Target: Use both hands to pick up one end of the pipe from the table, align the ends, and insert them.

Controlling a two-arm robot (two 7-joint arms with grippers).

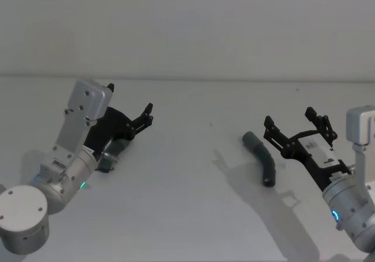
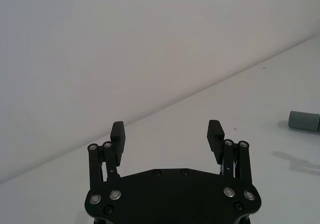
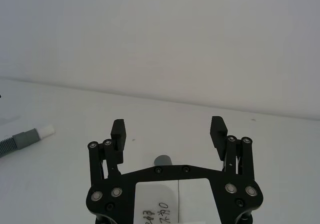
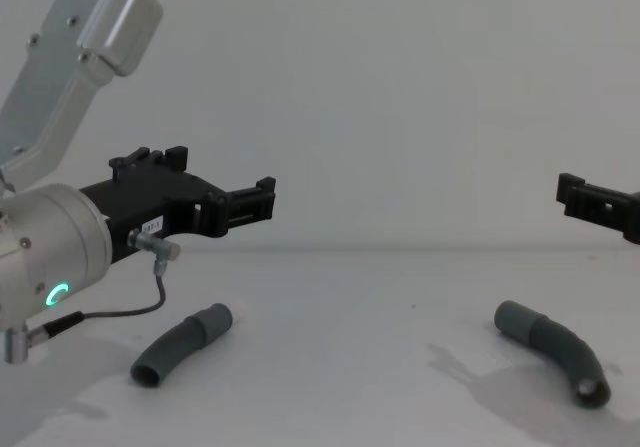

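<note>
Grippers are both empty and both clear of the table (image 1: 187,215). At left of the head view, left gripper (image 1: 130,98) has its fingers spread wide with nothing between them. Its own wrist view agrees: the two pads (image 2: 117,134) stand well apart over bare table. On its silver wrist, green ring light (image 4: 60,292) is lit, lower left of the chest view. At lower left of the chest view, left hose piece (image 4: 178,347), dark grey, ribbed and curved, lies flat on the table, below that gripper and not touched by it. In the head view it is mostly hidden under the gripper body. Its grey collar (image 3: 25,138) with white tip (image 3: 46,131) shows at the left edge of the right wrist view. At right of the head view, right gripper (image 1: 290,118) is likewise spread and holding nothing; in the chest view it hangs at the right edge, higher than the hose. Right of centre on the table lies right hose piece (image 1: 262,155), just left of that gripper's fingers in the head view and apart from them in the chest view. Its smooth lighter grey cuff (image 4: 512,319) is the end toward frame centre, and the plain dark open end (image 4: 590,392) points toward lower right. The two pieces lie well apart, ends not joined.
</note>
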